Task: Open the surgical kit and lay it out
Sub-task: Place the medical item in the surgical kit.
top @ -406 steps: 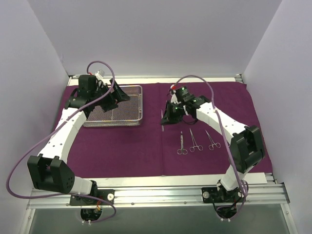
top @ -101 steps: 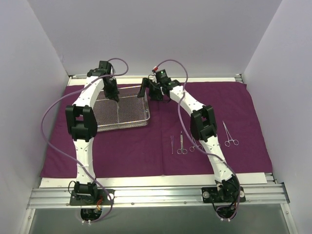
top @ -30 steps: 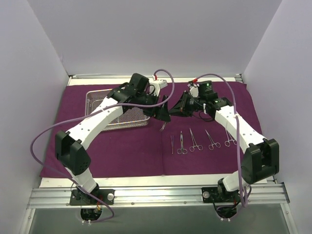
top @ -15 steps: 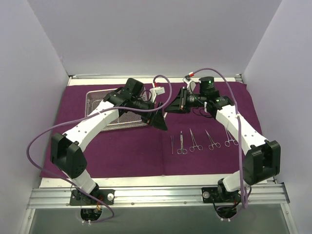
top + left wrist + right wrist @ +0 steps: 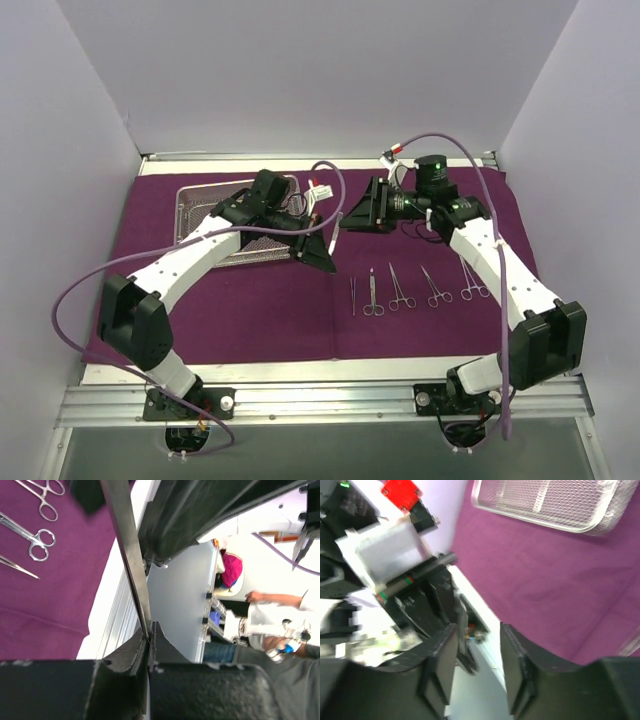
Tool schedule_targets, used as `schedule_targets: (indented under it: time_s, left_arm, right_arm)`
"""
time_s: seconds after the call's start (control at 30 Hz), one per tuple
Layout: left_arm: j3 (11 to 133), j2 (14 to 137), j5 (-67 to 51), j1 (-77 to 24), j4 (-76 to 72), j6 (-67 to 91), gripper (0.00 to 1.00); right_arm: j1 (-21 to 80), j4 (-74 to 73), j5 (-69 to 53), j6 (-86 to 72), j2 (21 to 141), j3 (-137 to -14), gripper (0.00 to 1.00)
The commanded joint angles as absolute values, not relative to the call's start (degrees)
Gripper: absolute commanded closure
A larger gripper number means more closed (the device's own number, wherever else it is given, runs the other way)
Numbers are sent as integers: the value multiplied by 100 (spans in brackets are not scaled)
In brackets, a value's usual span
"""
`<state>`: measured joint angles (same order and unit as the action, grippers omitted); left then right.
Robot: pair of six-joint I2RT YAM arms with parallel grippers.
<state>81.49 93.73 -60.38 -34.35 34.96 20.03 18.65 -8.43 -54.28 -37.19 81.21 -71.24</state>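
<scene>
Matt purple cloth wrap [image 5: 250, 310], shiny wire-mesh metal tray [image 5: 195, 205], polished steel instruments [image 5: 400, 287].

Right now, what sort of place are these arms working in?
Probably a robot test cell staged as a surgical prep table: plain white panel walls box it in, an aluminium rail runs along the front, and steel instruments lie on a purple cloth.

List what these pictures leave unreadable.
- Top view: left arm covers much of the mesh tray, so any instrument left inside is hidden.
- Left wrist view: the steel instrument in the left hand runs off the top edge; type unclear.
- Right wrist view: motion blur around the right hand; contact unclear.
</scene>
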Motion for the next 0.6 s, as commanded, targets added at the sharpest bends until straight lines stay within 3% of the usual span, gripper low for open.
schedule_targets:
  time_s: [0.0,0.17,0.47,0.57]
  left_arm:
    - [7876,8957,-6082,-3278,2823,2695,98]
    - [6946,8596,-6195,-3243,1727,3786,98]
    - [5441,8130,-7049,-3287,-1725,6985,98]
    - [5081,8130,-7066,-3410,-2658,7794,98]
  right_arm:
    - [1810,-2287,-4705,-2368,7857,-7715,58]
    - [2012,-2971,-2788,-444,7428,-7876,44]
    - [4418,-1583,-1417,3356,5345,-6382,44]
    - [4614,-1783,-1476,4296,5519,-6415,52]
